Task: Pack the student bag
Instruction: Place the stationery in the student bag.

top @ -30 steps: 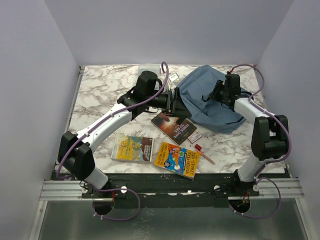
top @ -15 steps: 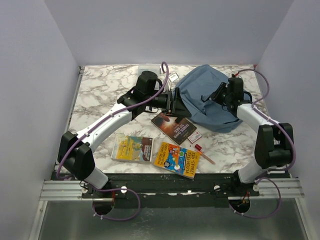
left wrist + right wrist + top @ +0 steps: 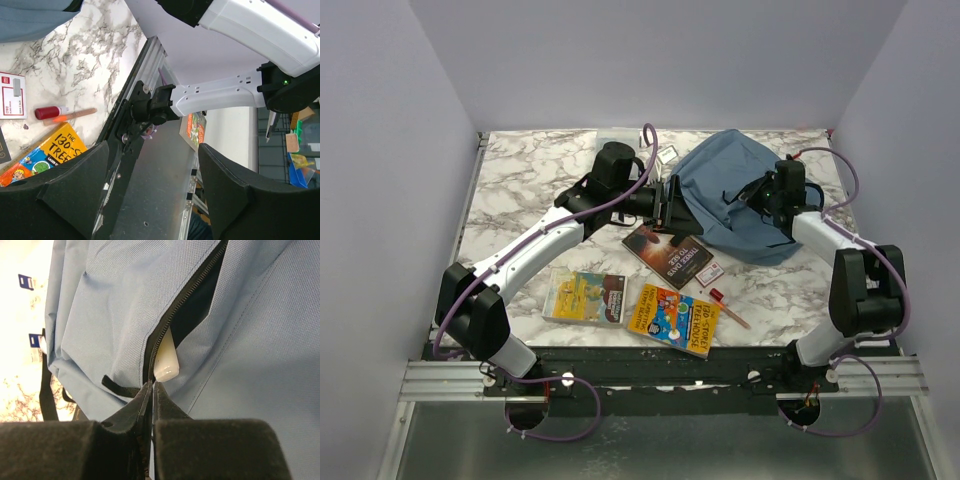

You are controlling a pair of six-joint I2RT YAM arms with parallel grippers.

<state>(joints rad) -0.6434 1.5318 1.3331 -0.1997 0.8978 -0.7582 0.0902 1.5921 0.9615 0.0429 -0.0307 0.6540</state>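
Student bag [image 3: 720, 185], zip edge in tight right claw [image 3: 153, 385]

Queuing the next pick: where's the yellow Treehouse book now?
In the top view the yellow Treehouse book lies flat near the table's front edge, about centre, just right of the smaller yellow book and in front of the dark book.

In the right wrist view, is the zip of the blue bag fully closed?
No, the zip of the student bag gapes open, showing a pale object in the gap.
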